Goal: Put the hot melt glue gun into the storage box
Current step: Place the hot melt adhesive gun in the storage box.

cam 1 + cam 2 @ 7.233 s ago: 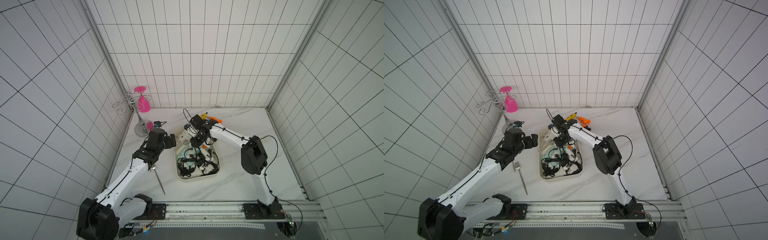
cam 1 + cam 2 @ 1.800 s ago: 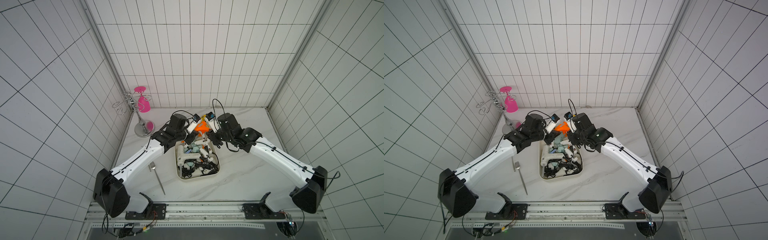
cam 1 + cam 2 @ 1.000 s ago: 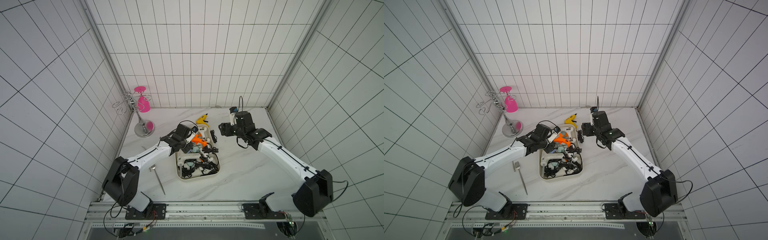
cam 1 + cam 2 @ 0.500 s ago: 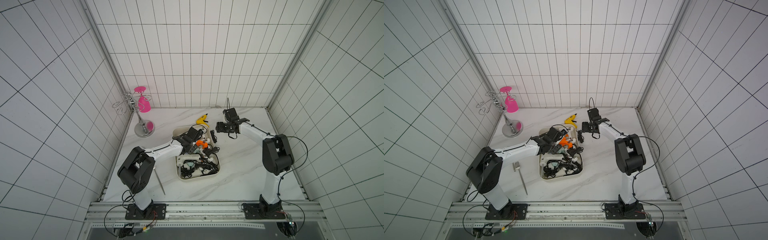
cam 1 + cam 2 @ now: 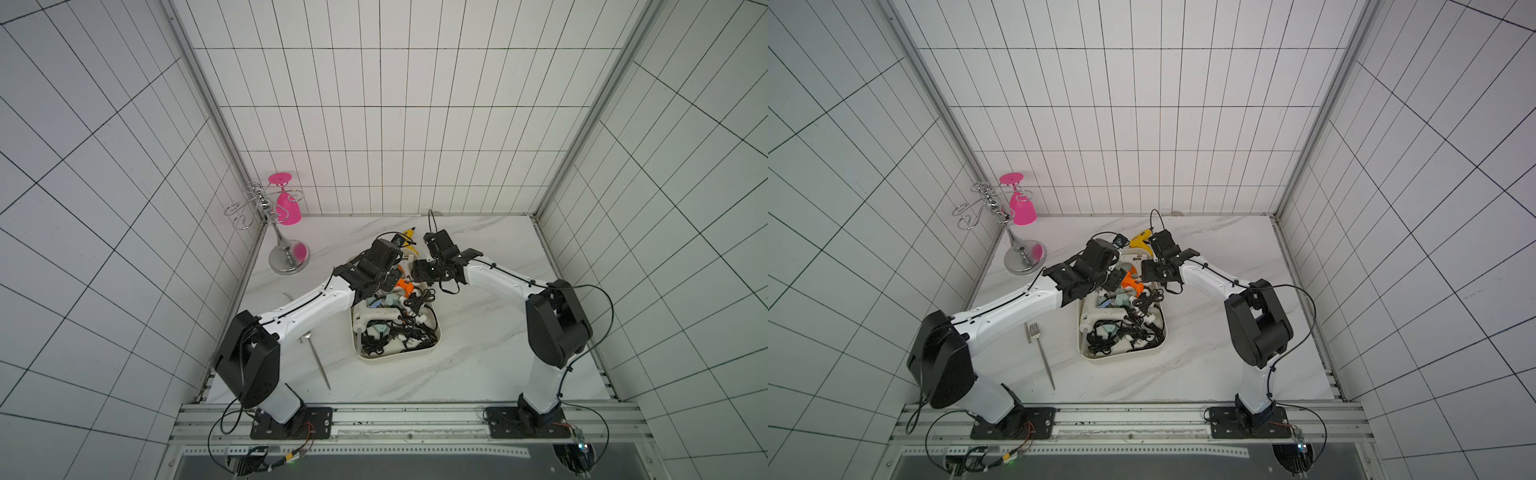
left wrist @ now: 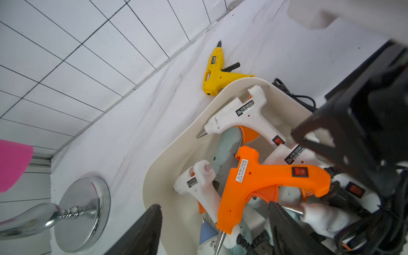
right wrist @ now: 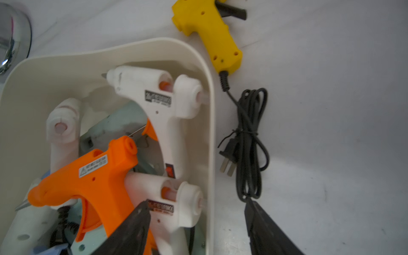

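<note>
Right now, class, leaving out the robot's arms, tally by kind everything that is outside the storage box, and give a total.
Yellow glue gun: 1
Fork: 1
Chrome glass rack: 1
Pink glass, hanging on the rack: 1
Total: 4

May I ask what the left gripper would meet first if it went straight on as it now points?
Most likely the orange glue gun, lying in the box, directly ahead between the left gripper's open fingers; how far off is hard to judge.
</note>
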`<state>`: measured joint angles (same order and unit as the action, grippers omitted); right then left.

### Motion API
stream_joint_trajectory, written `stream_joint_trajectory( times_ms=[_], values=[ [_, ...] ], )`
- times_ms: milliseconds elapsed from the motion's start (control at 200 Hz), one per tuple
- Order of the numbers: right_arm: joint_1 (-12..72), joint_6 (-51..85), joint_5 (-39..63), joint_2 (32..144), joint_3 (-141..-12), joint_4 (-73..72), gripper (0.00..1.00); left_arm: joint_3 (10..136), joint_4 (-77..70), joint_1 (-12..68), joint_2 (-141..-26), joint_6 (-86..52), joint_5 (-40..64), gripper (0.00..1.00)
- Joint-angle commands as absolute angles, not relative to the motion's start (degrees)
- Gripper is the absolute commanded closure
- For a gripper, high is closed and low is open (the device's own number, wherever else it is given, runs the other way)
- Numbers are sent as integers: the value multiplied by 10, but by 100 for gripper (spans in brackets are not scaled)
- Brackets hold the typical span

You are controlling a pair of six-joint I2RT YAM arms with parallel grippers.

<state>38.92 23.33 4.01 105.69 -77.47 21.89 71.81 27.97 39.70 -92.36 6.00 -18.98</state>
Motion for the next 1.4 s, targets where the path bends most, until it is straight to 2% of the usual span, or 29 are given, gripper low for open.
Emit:
stream_joint_trajectory(
  times_ms=[0, 150, 315, 390, 540, 719, 784, 854, 999, 1144, 1394],
  values=[
    [394, 253, 80, 1074, -757, 209, 32, 750, 302, 398, -991, 37, -174, 24],
    [403, 232, 153, 1084, -746, 152, 34, 728, 309, 379, -998, 8, -185, 24],
    [399, 209, 228, 1063, -740, 90, 32, 694, 328, 315, -960, -70, -203, 24],
    [399, 205, 284, 1091, -780, 103, 32, 686, 342, 292, -939, -87, -200, 24],
    [412, 273, 314, 1173, -855, 122, 34, 664, 343, 281, -903, -82, -225, 24],
    [391, 226, 184, 1100, -813, 92, 30, 664, 376, 265, -895, -83, -243, 24],
    [365, 210, 178, 1081, -816, 89, 28, 663, 382, 265, -882, -84, -248, 24],
    [334, 185, 217, 1085, -838, 108, 27, 670, 403, 262, -868, -98, -259, 23],
    [298, 90, 250, 1187, -959, 234, 26, 710, 486, 223, -849, -178, -249, 23],
    [290, -1, 193, 1300, -1095, 359, 26, 710, 549, 145, -839, -267, -165, 23],
    [290, -81, 114, 1356, -1151, 372, 24, 649, 543, 85, -816, -307, -65, 23]
  ],
)
